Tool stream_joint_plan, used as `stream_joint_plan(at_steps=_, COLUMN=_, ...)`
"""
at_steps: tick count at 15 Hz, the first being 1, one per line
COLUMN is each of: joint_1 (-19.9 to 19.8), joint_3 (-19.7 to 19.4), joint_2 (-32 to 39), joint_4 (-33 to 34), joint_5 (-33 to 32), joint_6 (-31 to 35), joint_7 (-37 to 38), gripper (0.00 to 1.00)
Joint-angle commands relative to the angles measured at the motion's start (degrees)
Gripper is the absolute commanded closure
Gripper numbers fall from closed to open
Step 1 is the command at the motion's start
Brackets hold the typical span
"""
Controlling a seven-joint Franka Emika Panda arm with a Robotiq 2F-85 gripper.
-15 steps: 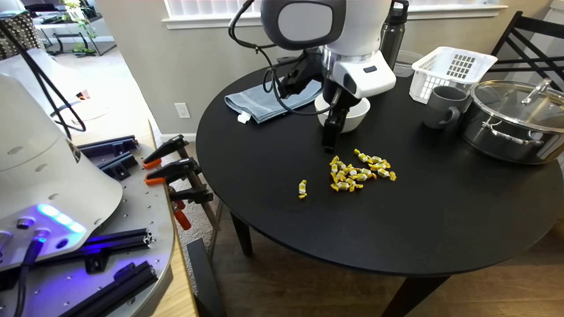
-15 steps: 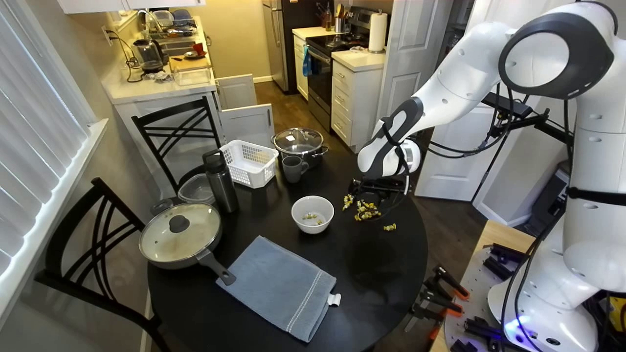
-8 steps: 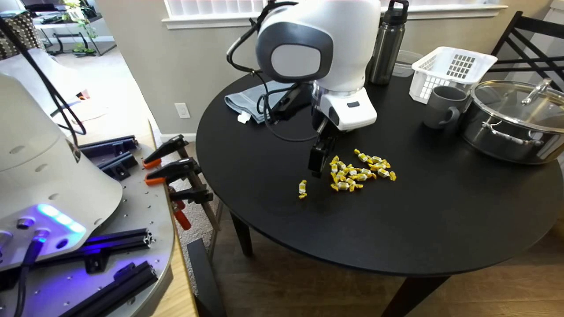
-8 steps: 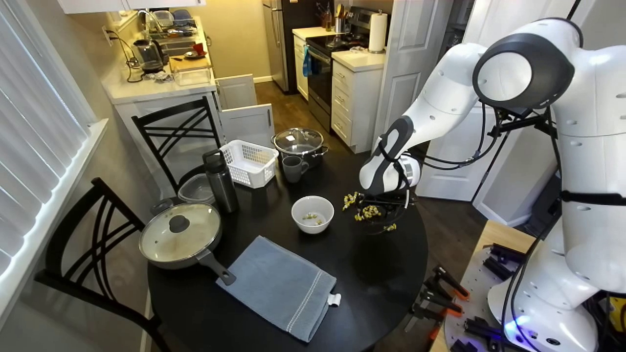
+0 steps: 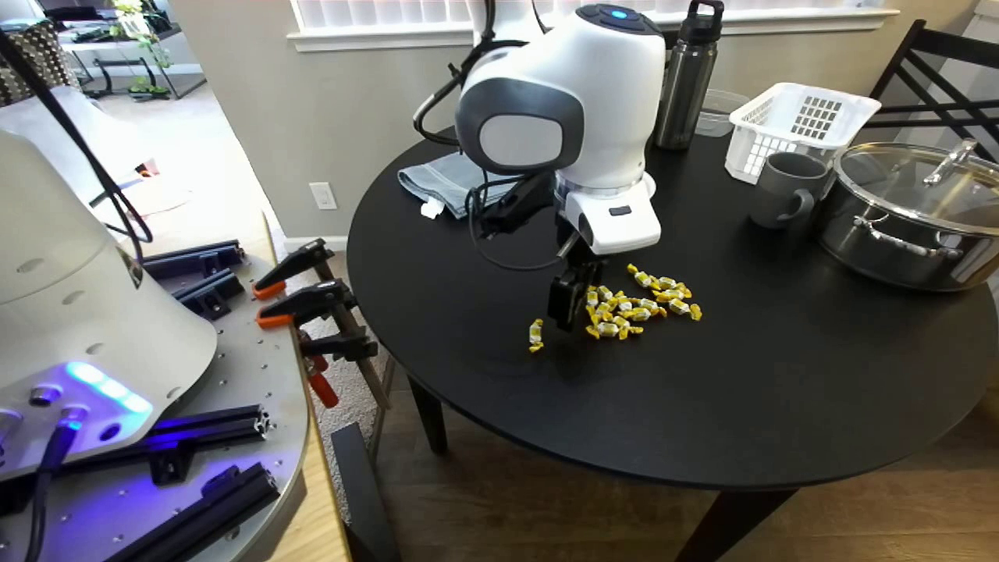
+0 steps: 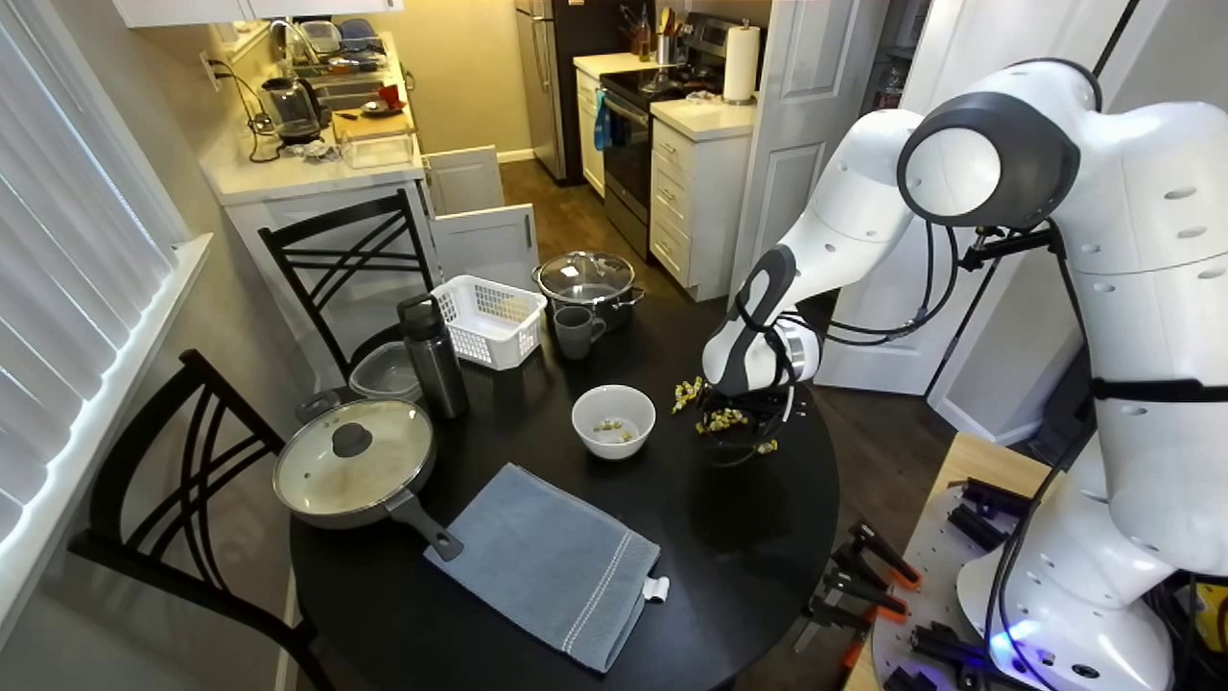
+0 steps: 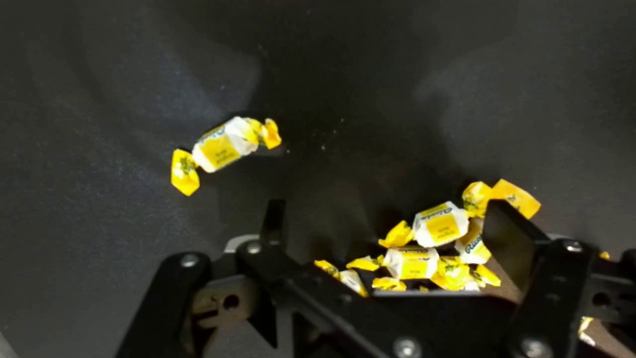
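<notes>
Just below gripper [image 7: 390, 215], yellow candies [image 7: 441, 226], clustered

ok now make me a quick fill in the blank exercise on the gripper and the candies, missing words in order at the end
In the wrist view, the gripper is ____ rather than shut.
The wrapped candies near it are coloured white and ____.
On the tabletop, only ____ candy lies well apart from the rest.
In an exterior view, the bowl holding a few candies is coloured ____.

Missing words: open; yellow; one; white
</notes>
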Motion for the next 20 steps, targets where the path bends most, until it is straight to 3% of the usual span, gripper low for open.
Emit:
stream_joint_plan(at_steps=1, joint_1=-1.18, joint_3=1.70, joint_2=1.56, joint_4=1.66, joint_5=3.03, joint_6=1.37, joint_7=1.78, gripper=0.00)
stream_joint_plan(at_steps=6, joint_1=-0.24, joint_3=1.77, joint_2=3.74, joint_4=5.03, joint_5=6.81, joint_6=0.86, joint_7=5.60, gripper=0.00)
stream_joint_plan(at_steps=10, joint_1=1.66, joint_3=-0.11, joint_2=5.91, joint_4=7.53, joint_5=5.91, joint_6=-0.16, joint_7=9.89, gripper=0.00)
stream_joint_plan(at_steps=11, joint_1=1.80, joint_3=-0.26, joint_2=6.41, joint_4=8.00, joint_5=5.66, joint_6=-0.50, joint_7=10.55, gripper=0.08)
stream_joint_plan(at_steps=12, joint_1=2.21, joint_3=-0.69, joint_2=6.77, joint_4=8.26, joint_5=5.34, joint_6=-0.72, joint_7=11.27, gripper=0.27)
stream_joint_plan(at_steps=20, joint_1=2.60, joint_3=-0.73, joint_2=6.42, joint_4=9.07, joint_5=4.94, joint_6=-1.38, joint_7=12.79, gripper=0.79)
